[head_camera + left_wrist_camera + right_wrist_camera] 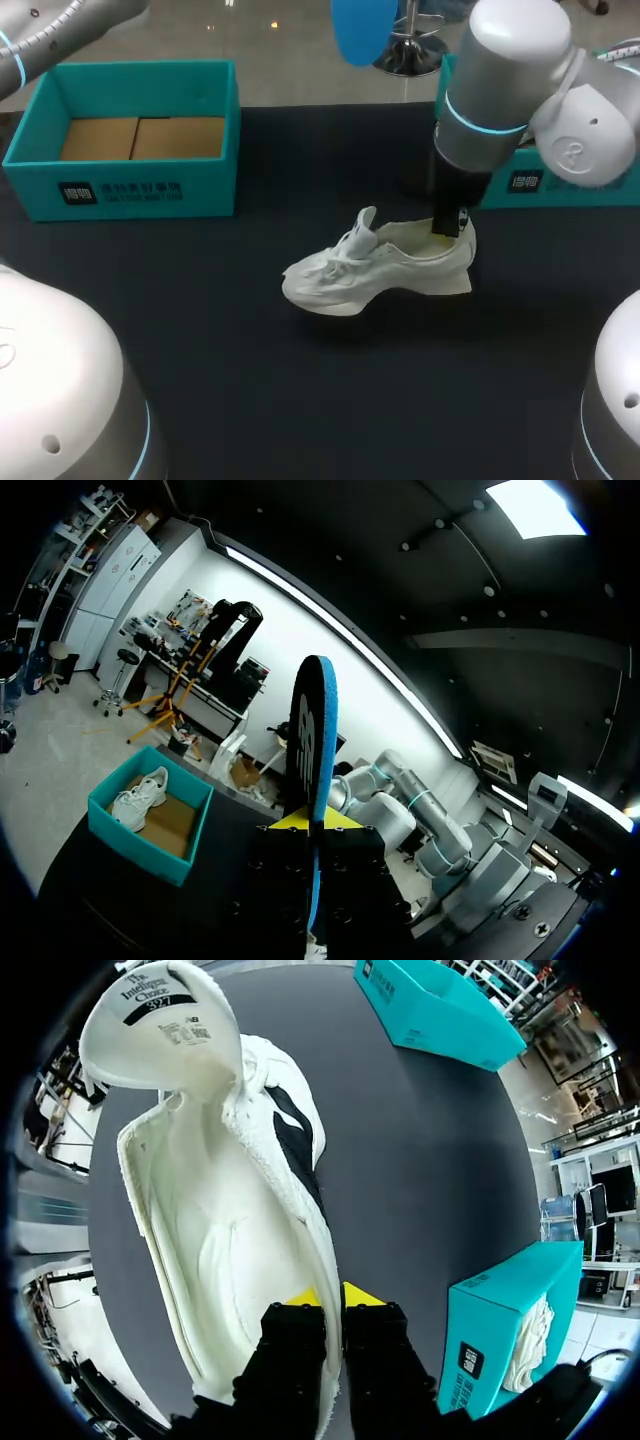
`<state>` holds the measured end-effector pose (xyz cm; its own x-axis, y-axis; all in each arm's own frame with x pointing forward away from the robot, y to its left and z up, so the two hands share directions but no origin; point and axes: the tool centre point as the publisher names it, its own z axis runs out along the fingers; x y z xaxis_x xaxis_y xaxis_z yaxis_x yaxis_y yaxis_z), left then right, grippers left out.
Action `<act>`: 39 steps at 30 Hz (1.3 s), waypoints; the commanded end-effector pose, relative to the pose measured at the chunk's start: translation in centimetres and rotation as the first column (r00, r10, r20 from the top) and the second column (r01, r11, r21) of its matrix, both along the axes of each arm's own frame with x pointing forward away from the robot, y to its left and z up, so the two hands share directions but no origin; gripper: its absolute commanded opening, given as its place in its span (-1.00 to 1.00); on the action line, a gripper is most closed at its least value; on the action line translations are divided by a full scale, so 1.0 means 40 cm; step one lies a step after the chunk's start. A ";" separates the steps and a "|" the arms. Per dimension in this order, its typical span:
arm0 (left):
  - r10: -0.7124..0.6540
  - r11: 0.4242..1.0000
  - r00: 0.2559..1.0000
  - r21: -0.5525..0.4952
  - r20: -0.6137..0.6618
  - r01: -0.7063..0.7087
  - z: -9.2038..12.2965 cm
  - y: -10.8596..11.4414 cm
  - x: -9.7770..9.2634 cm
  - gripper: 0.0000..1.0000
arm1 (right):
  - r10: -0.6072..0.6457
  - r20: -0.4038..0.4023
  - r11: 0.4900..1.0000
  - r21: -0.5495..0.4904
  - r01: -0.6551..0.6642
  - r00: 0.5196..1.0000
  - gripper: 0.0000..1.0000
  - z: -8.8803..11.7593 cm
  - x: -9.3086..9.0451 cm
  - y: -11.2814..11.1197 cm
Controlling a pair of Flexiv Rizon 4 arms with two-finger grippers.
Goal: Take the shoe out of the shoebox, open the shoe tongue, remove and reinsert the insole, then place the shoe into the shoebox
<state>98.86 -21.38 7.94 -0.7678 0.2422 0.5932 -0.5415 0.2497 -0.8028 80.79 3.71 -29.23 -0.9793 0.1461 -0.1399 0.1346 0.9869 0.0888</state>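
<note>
The white shoe (345,280) is held up above the black worktop (300,400), out in the middle, with its toe pointing to the left side. The teal shoebox (120,190) stands well apart from it, at the back left, and its brown card floor shows.

The right arm (500,90) comes down over the heel and hides part of it from above. From the wrist you can see more. The right gripper (323,1296) is nearly closed and pinches the thin wall of the shoe at the heel. One of its fingers (290,1350) is inside the shoe and the other is outside. The tongue (165,1020) is pulled up and forward, so the white inside of the shoe shows.

The left arm (50,35) is cut off at the back left corner, and its gripper cannot be seen from above. Only a blue rounded shape shows at the back edge there. In the left wrist view, the left gripper (314,822) is closed on the insole (305,730), which stands upright between the yellow tips. You see the insole almost edge on, with a blue rim and a dark face. Its lower end is hidden between the fingers.

A second teal box (560,185) stands at the back right, mostly hidden behind the right arm. Another white shoe (140,798) lies in it.
</note>
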 end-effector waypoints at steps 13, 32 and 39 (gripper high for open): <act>0.002 1.000 1.000 -0.002 0.000 -0.002 -0.002 0.000 -0.002 -1.00 | 0.055 -0.058 0.998 0.034 -0.053 0.997 -1.00 0.030 0.008 -0.006; 0.002 1.000 1.000 -0.002 0.000 -0.002 -0.002 0.000 -0.002 -1.00 | -0.587 -0.006 0.805 -0.105 0.583 0.809 -1.00 0.007 0.028 -0.066; 0.002 1.000 1.000 -0.002 0.000 -0.002 -0.002 0.000 -0.002 -1.00 | -0.823 -0.020 0.566 -0.107 0.817 0.567 -1.00 0.012 -0.024 -0.074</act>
<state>98.87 -21.38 7.95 -0.7677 0.2422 0.5933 -0.5416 0.2497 -0.8027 80.72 0.38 -29.10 -0.8611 0.4998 -0.0930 0.4993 0.8659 0.0304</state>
